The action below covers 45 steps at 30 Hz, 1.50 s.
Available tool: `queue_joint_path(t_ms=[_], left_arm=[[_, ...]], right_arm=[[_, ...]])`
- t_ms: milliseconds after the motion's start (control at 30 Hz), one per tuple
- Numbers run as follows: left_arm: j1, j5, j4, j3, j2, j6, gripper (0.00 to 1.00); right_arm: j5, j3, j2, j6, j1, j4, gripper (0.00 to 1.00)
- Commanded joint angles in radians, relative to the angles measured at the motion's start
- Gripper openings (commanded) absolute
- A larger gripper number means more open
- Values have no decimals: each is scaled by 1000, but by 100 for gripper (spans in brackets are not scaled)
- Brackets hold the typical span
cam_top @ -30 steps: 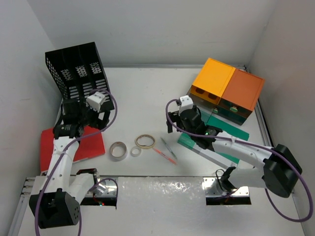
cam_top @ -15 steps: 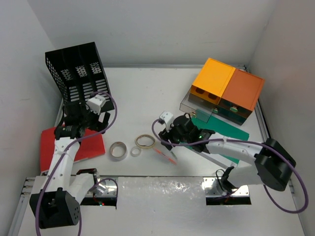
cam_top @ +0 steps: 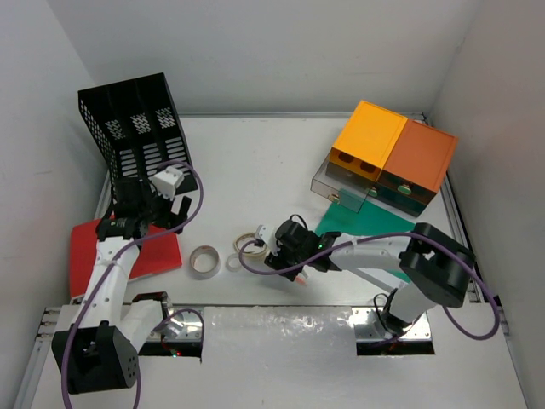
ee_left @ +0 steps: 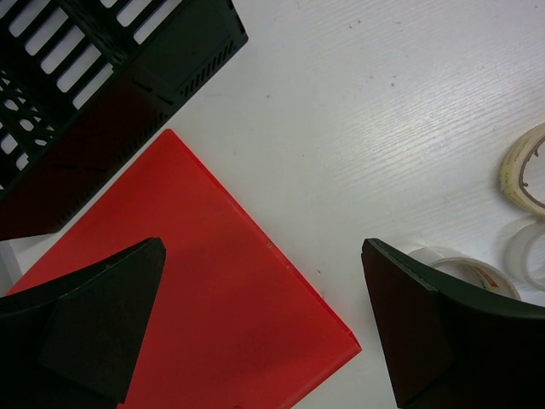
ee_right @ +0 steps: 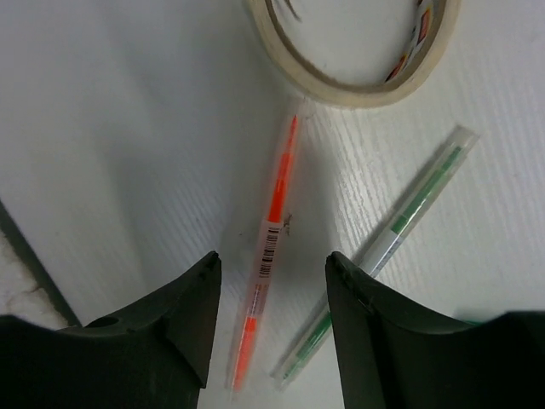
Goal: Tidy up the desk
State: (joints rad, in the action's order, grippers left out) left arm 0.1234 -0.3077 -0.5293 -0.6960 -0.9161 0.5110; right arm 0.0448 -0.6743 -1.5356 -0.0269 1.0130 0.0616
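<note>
The right gripper point(ee_right: 271, 266), half-spread, is straddling the orange pen point(ee_right: 274, 192) crosswise. The left gripper point(ee_left: 264, 324), wide open, is hanging farther off.

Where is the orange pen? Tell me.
In the right wrist view, the orange pen lies on the desk, straddled by the right gripper, beside the green pen.

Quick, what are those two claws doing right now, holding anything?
Left gripper: open, holding nothing, over the red folder.
Right gripper: open, fingers either side of the orange pen, not gripping it.
</note>
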Motion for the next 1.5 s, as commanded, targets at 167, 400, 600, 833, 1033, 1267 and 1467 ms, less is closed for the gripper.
queue_joint_path(t_ms=[167,400,600,833,1033,1267,1467], left_arm=[[-2,2,37,1,14,-12,99],[-1,7,40,3,16,-11,100],[-1,7,45,10,10,-8,100],[-1,15,40,15,29,-8,100],[-1,7,37,3,14,-12,100],[-2,-2,29,6,52,-11,99],[-1,-7,26,6,54,-9,100]], right_arm=[[3,-42,-116,-10,2,-31,22],[10,-31,-91,-31,42,-22,0],[116,-57,43,-28,44,6,0],[66,-143,281,5,38,23,0],[-224,-318,345,-70,-224,54,0],[-419,-448,203,-28,-537,49,0],[-346,-463,91,-97,-680,83,0]])
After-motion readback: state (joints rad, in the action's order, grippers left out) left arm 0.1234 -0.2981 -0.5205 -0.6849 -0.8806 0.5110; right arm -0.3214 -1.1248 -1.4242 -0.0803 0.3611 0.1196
